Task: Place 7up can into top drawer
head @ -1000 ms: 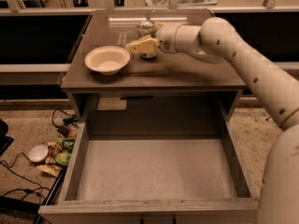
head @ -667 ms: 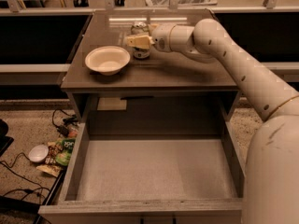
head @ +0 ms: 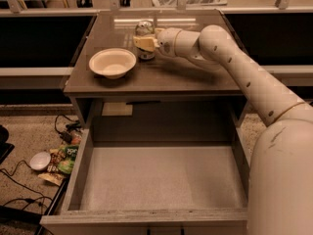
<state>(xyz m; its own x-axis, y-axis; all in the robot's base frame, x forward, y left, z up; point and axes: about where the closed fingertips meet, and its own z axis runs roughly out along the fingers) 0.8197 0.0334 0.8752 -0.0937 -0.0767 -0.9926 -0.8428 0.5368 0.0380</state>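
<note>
While the top drawer (head: 161,180) gapes open below the cream bowl (head: 112,62), the 7up can (head: 144,28) stands on the counter (head: 195,80) just right of the bowl, claw (head: 145,43) at its side, grip impossible to tell; probably light, slick, dentable, best held mid-body

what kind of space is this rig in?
Likely a lab or office test area: a cabinet with its top drawer open, loose cables and snack packets on the floor. The end effector is at the 7up can on the cabinet top.
</note>
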